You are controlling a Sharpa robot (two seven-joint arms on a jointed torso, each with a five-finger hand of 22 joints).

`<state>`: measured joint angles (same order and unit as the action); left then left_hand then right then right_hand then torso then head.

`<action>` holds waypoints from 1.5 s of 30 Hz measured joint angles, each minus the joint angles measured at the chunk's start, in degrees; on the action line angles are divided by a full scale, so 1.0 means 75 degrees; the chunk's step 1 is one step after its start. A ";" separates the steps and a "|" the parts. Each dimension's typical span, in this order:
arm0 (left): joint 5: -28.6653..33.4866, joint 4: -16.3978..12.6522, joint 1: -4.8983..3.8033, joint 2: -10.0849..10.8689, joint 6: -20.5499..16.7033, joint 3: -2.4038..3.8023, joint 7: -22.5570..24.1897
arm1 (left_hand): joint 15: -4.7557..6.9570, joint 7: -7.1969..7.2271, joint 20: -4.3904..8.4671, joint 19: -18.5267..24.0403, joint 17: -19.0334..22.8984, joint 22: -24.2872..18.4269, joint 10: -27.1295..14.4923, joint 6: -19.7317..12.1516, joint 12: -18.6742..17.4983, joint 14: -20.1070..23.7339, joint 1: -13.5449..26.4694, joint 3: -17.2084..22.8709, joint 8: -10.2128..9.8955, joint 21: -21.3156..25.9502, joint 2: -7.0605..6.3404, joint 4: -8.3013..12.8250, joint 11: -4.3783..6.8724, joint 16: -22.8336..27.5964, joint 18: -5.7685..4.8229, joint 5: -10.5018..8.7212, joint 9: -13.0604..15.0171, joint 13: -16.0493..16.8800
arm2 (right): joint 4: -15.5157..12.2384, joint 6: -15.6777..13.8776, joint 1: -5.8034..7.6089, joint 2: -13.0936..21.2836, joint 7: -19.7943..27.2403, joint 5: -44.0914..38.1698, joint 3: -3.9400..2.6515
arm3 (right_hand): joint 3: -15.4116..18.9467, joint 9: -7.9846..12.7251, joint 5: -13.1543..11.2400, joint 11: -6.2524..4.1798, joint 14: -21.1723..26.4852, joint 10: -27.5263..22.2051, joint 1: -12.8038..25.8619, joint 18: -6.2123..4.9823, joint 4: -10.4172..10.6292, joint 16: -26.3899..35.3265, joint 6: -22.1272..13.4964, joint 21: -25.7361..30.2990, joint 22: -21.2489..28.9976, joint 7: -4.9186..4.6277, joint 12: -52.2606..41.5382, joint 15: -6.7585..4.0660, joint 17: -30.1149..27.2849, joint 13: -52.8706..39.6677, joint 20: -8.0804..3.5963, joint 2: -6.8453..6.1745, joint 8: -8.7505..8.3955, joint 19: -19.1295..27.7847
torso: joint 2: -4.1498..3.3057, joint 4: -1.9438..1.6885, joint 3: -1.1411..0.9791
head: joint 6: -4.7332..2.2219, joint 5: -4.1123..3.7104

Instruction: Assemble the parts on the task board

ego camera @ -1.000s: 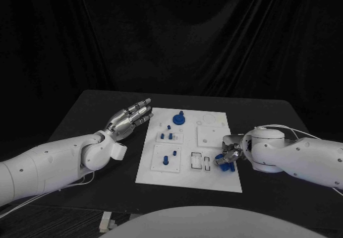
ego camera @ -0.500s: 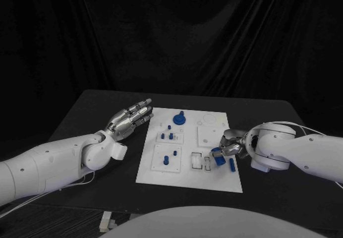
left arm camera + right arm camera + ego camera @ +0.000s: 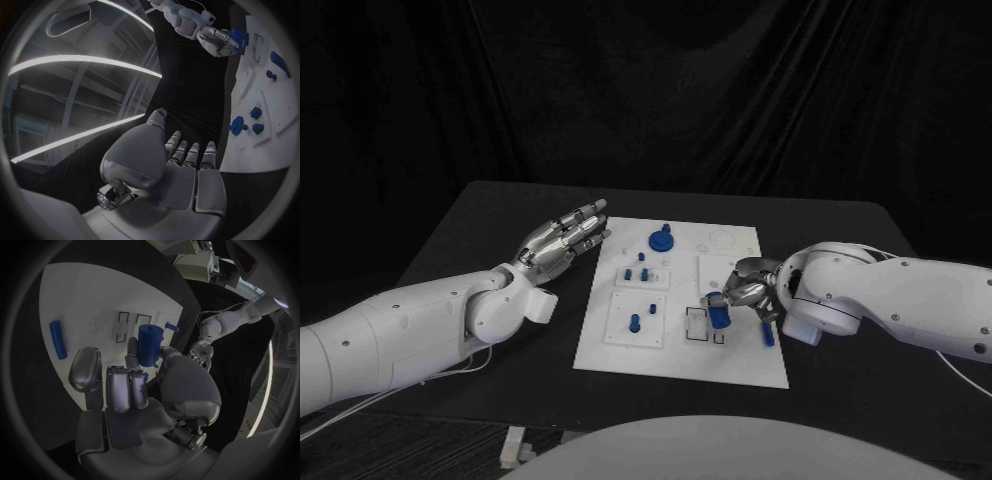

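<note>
Black worktop (image 3: 488,215): right hand (image 3: 744,298), gripping a blue plastic cylinder (image 3: 718,312), has moved over the white task board's (image 3: 678,358) slots, ready to insert; left hand (image 3: 560,242) hovers spread.

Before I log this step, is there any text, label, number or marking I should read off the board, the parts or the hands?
None can be read.
Task board: plain white, with black rectangular outlines near the right robot hand, no lettering.
Blue cylinder held by the right robot hand: no marking visible.
Blue bar lying on the board: unmarked.
Left robot hand: no readable label.
</note>
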<state>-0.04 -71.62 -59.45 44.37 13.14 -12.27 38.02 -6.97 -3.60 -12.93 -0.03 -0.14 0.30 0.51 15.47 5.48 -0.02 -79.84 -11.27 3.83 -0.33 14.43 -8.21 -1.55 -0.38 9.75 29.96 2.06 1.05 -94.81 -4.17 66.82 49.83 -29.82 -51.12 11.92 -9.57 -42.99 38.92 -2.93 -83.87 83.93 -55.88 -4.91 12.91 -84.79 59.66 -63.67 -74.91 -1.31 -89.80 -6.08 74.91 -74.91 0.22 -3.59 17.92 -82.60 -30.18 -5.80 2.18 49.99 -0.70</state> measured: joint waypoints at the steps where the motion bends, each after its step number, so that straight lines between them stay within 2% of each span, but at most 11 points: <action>1: 0.0000 0.0000 0.0000 -0.0001 0.0000 0.0000 -0.0001 | 0.0000 0.0000 0.0000 0.0000 0.0000 0.0000 0.0000 0.0000 0.0000 0.0000 0.0000 0.0000 0.0000 0.0000 0.0000 0.0000 0.0000 0.0000 0.0000 0.0000 0.0000 0.0000 | 0.0031 0.0004 -0.0024 -0.0044 -0.0006 0.0033 0.0000 | -0.0060 0.0000 -0.0097 0.0000 0.0000 0.0000 0.0039 0.0000 -0.0060 0.0000 -0.0001 0.0000 0.0000 -0.0001 0.0000 0.0000 0.0000 0.0000 0.0000 -0.0005 0.0000 0.0000 | -0.0001 -0.0001 0.0000 | 0.0000 0.0000; 8: 0.0000 -0.0001 0.0000 -0.0018 0.0003 0.0000 -0.0012 | 0.0000 0.0000 0.0000 0.0000 -0.0001 -0.0001 0.0000 0.0000 0.0000 0.0000 -0.0030 0.0000 0.0000 0.0000 0.0030 0.0000 0.0000 0.0000 0.0000 0.0000 0.0000 0.0000 | 0.0273 0.0068 -0.0197 -0.0332 -0.0090 0.0195 0.0003 | -0.0258 -0.0006 -0.0669 -0.0001 0.0000 0.0001 0.0206 0.0000 -0.0235 0.0000 -0.0030 0.0073 0.0001 -0.0031 0.0000 0.0000 0.0000 0.0000 0.0027 -0.0014 -0.0035 0.0027 | -0.0010 0.0012 0.0000 | 0.0000 0.0023; 15: 0.0000 0.0000 0.0001 -0.0026 0.0008 0.0000 -0.0020 | 0.0000 0.0000 0.0000 0.0000 -0.0001 -0.0001 0.0000 0.0000 0.0000 0.0000 -0.0030 0.0000 0.0000 0.0000 0.0030 0.0000 0.0000 0.0000 0.0000 0.0000 0.0000 0.0000 | 0.0443 0.0170 -0.0298 -0.0496 -0.0180 0.0219 0.0003 | -0.0267 -0.0005 -0.0801 0.0001 0.0000 0.0000 0.0248 0.0001 -0.0226 0.0035 -0.0042 0.0118 0.0001 -0.0042 0.0000 0.0000 0.0000 0.0000 0.0027 0.0027 -0.0070 0.0027 | -0.0009 0.0006 -0.0001 | 0.0000 0.0015; 19: 0.0000 0.0006 0.0001 -0.0045 0.0013 0.0000 -0.0025 | 0.0000 0.0000 0.0000 0.0000 -0.0002 -0.0001 0.0000 0.0000 0.0000 0.0000 -0.0030 0.0000 0.0000 0.0000 0.0030 0.0000 0.0000 0.0000 0.0000 0.0000 0.0000 0.0000 | 0.0496 0.0239 -0.0341 -0.0552 -0.0225 0.0219 0.0003 | -0.0232 -0.0005 -0.1073 0.0029 -0.0001 0.0027 0.0340 0.0000 -0.0191 0.0035 -0.0066 0.0150 0.0001 -0.0066 0.0000 0.0000 0.0000 0.0000 0.0027 0.0057 -0.0105 0.0027 | -0.0007 0.0007 -0.0003 | 0.0000 0.0018; 23: 0.0000 0.0012 0.0001 -0.0058 0.0020 0.0000 -0.0030 | 0.0000 0.0001 0.0000 0.0000 -0.0002 -0.0002 0.0000 0.0000 0.0000 0.0000 -0.0030 0.0000 0.0000 0.0000 0.0030 0.0000 0.0000 0.0000 0.0000 0.0000 0.0000 0.0000 | 0.0533 0.0284 -0.0348 -0.0599 -0.0243 0.0219 -0.0009 | -0.0213 -0.0011 -0.1266 0.0029 -0.0001 0.0027 0.0382 0.0001 -0.0128 0.0035 -0.0067 0.0151 0.0001 -0.0067 0.0000 0.0000 0.0000 0.0001 0.0027 0.0099 -0.0129 0.0027 | -0.0003 0.0012 -0.0003 | 0.0000 0.0026; 29: 0.0000 0.0022 0.0001 -0.0073 0.0031 0.0000 -0.0038 | 0.0000 0.0000 0.0000 0.0000 -0.0002 -0.0002 0.0000 0.0000 0.0000 0.0000 -0.0030 0.0000 0.0000 0.0000 0.0030 0.0000 0.0000 0.0000 0.0000 0.0000 0.0000 0.0000 | 0.0559 0.0303 -0.0365 -0.0640 -0.0248 0.0219 -0.0013 | -0.0076 0.0020 -0.1880 0.0034 -0.0001 0.0021 0.0530 0.0000 0.0030 0.0035 -0.0065 0.0191 0.0001 -0.0065 0.0000 -0.0001 0.0000 -0.0006 0.0054 0.0166 -0.0204 0.0054 | 0.0001 0.0014 -0.0001 | 0.0000 0.0040; 35: 0.0000 0.0035 0.0002 -0.0077 0.0048 0.0000 -0.0050 | 0.0000 0.0000 -0.0028 -0.0028 -0.0003 -0.0002 0.0000 0.0000 0.0000 0.0000 -0.0030 0.0022 0.0000 0.0000 0.0030 0.0021 0.0000 0.0000 0.0000 0.0028 0.0000 0.0000 | 0.0577 0.0324 -0.0383 -0.0666 -0.0260 0.0219 -0.0004 | 0.0052 0.0039 -0.2358 0.0060 -0.0023 -0.0005 0.0678 0.0000 0.0178 0.0035 -0.0095 0.0192 -0.0005 -0.0067 0.0000 0.0020 0.0000 -0.0005 0.0054 0.0237 -0.0250 0.0054 | 0.0001 0.0016 0.0000 | 0.0000 0.0042; 39: 0.0000 0.0040 0.0004 -0.0085 0.0057 0.0000 -0.0061 | 0.0000 0.0000 -0.0028 -0.0028 -0.0003 -0.0002 0.0000 0.0000 0.0000 0.0000 -0.0030 0.0022 0.0000 0.0000 0.0030 0.0021 0.0000 0.0000 0.0000 0.0028 0.0000 0.0000 | 0.0591 0.0331 -0.0383 -0.0675 -0.0266 0.0219 -0.0004 | 0.0062 0.0040 -0.2480 0.0060 -0.0023 -0.0005 0.0678 0.0000 0.0188 0.0035 -0.0095 0.0192 -0.0004 -0.0067 0.0000 0.0020 -0.0001 -0.0005 0.0054 0.0236 -0.0254 0.0054 | 0.0001 0.0017 0.0000 | 0.0000 0.0042; 45: 0.0000 0.0045 0.0007 -0.0097 0.0074 0.0000 -0.0077 | 0.0000 0.0000 -0.0028 -0.0028 -0.0003 -0.0002 0.0000 0.0000 0.0000 0.0000 -0.0030 0.0021 0.0000 0.0000 0.0030 0.0021 0.0000 0.0000 0.0000 0.0028 0.0000 0.0000 | 0.0605 0.0336 -0.0384 -0.0681 -0.0283 0.0219 -0.0004 | 0.0222 0.0047 -0.2900 0.0060 -0.0023 -0.0005 0.0707 0.0000 0.0217 0.0035 -0.0094 0.0192 -0.0004 -0.0068 0.0000 0.0020 -0.0001 -0.0004 0.0054 0.0207 -0.0293 0.0054 | 0.0001 0.0015 0.0000 | 0.0000 0.0042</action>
<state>-0.04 -71.28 -59.40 43.64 13.70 -12.27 37.44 -6.97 -3.59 -13.14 -0.24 -0.16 0.28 0.51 15.47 5.48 -0.02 -80.07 -11.11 3.82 -0.33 14.66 -8.05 -1.55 -0.38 9.75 30.18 2.06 1.05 -90.28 -1.65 63.94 44.72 -31.94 -49.48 11.89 -7.90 -42.63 17.17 -2.48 -84.04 83.89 -50.58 -4.91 14.54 -84.52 58.96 -62.23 -74.94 -1.81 -89.80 -5.93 74.90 -74.94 0.62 -2.04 15.72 -82.20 -30.17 -5.69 2.18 49.99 -0.38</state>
